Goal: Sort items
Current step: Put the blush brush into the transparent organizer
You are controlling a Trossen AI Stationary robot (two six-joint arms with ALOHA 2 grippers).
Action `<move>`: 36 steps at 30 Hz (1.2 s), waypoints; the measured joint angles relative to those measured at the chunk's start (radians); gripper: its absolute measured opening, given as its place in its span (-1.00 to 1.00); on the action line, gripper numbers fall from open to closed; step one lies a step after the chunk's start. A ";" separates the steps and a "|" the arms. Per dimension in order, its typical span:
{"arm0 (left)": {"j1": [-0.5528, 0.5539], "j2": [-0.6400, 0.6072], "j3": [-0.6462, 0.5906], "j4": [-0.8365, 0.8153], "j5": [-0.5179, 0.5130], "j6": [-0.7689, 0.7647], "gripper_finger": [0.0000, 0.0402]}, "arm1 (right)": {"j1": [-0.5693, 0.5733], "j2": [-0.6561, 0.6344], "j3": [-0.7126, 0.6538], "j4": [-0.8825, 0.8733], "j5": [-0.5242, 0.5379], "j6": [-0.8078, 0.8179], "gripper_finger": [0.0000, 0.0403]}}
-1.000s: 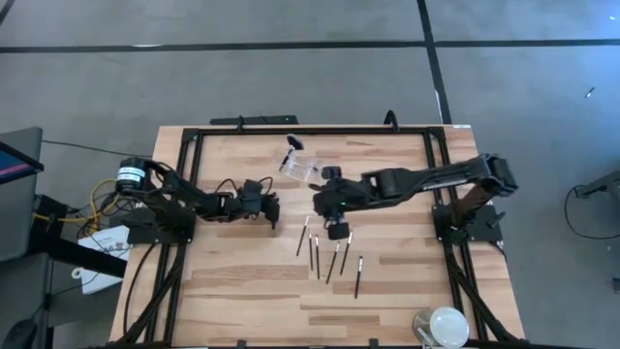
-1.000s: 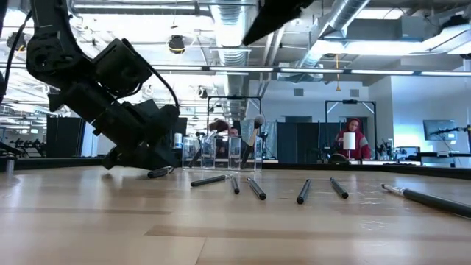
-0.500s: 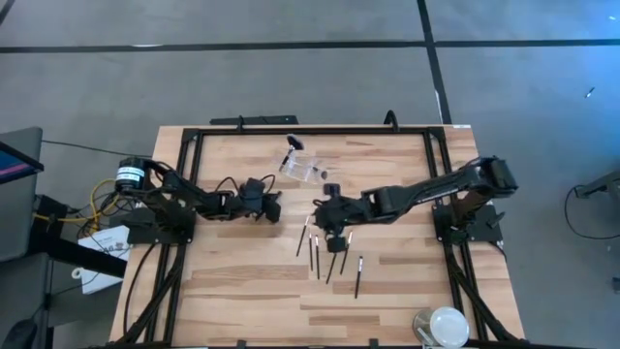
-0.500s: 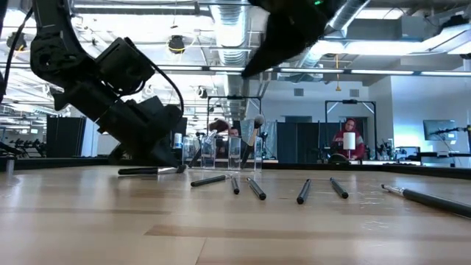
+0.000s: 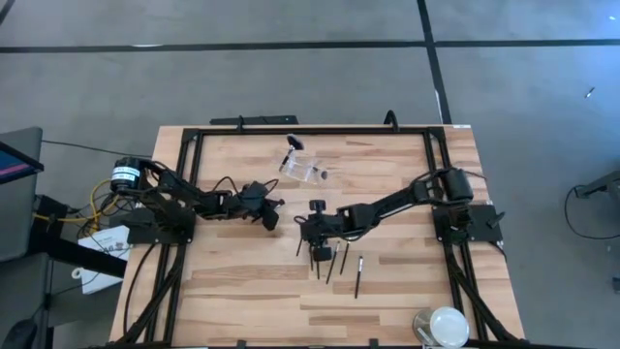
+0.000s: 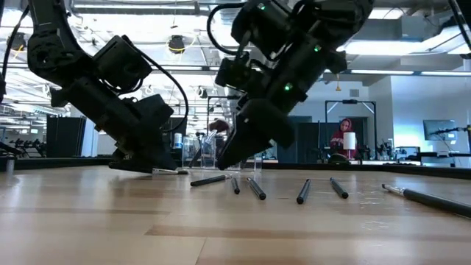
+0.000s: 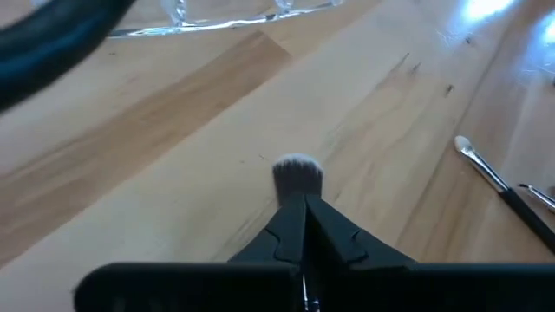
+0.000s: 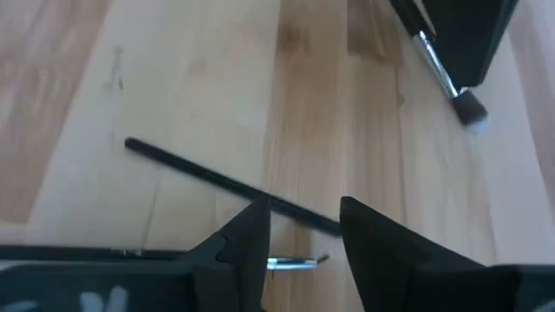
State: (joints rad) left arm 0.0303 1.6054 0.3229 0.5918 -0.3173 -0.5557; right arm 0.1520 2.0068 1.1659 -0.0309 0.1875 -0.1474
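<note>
Several slim black-handled brushes lie flat on the wooden table (image 5: 407,291) in a loose row (image 5: 334,264) (image 6: 256,189). My left gripper (image 5: 271,216) (image 7: 303,212) is shut on one brush, whose grey-white bristle head (image 7: 297,173) sticks out past its fingertips. My right gripper (image 5: 310,233) (image 8: 305,212) hangs open low over the row's left end. Its fingers stand on either side of a black handle (image 8: 208,178); whether they touch it I cannot tell. A silvery ferrule (image 8: 290,263) shows between them too. My left gripper pinches the brush between its two fingers just behind the bristle head, on the silvery ferrule (image 8: 438,69). The fingers slant down from the table's left side and run along the brush. The brush (image 6: 171,171) lies about level at the table top; whether it rests there I cannot tell.
A small clear holder (image 5: 305,170) with a brush standing in it is at the table's far middle. A round white-and-clear disc (image 5: 441,325) sits at the near right corner. A black frame (image 5: 310,129) runs around the table's edges. People show in the room behind.
My right gripper has come down toward the table and moved toward its left and near edges, onto the left end of the brush row. My left gripper has stayed in place and rolled its wrist, and the brush at its fingertips has turned about.
</note>
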 joint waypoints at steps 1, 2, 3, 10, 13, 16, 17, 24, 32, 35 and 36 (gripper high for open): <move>0.000 0.000 0.000 0.000 0.001 0.002 -0.92 | 0.000 0.006 0.009 0.005 -0.001 0.000 -0.30; -0.002 -0.002 0.000 0.000 0.003 0.006 -0.89 | 0.001 0.008 0.014 0.009 -0.002 -0.003 -0.27; -0.002 -0.002 0.001 0.001 0.005 0.019 -0.85 | 0.001 0.007 0.017 0.007 -0.002 -0.007 -0.24; -0.030 -0.073 0.001 0.009 -0.009 0.149 -0.51 | 0.001 -0.041 0.025 0.012 -0.003 -0.009 -0.12; -0.059 -0.115 -0.009 0.010 -0.080 0.219 -0.40 | 0.001 -0.048 0.025 0.013 -0.004 -0.002 -0.09; -0.078 -0.120 -0.024 0.010 -0.102 0.235 -0.31 | 0.001 -0.048 0.025 0.010 -0.005 -0.002 -0.09; -0.082 -0.110 -0.030 0.009 -0.102 0.234 -0.29 | 0.001 -0.048 0.025 0.010 -0.005 -0.002 -0.09; -0.084 0.034 -0.039 0.043 -0.169 0.234 -0.18 | -0.003 -0.048 0.025 0.012 -0.005 -0.002 -0.12; -0.066 0.129 -0.034 0.112 -0.200 0.224 -0.37 | -0.004 -0.048 0.025 0.017 -0.005 -0.010 -0.12; -0.056 0.133 -0.036 0.143 -0.151 0.231 -0.70 | -0.004 -0.048 0.025 0.017 -0.005 -0.009 -0.13; -0.056 0.134 -0.037 0.155 -0.146 0.231 -0.83 | -0.004 -0.048 0.025 0.017 -0.005 -0.009 -0.14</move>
State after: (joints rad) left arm -0.0261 1.7393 0.2863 0.7470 -0.4634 -0.3244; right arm 0.1482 1.9591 1.1908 -0.0135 0.1825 -0.1566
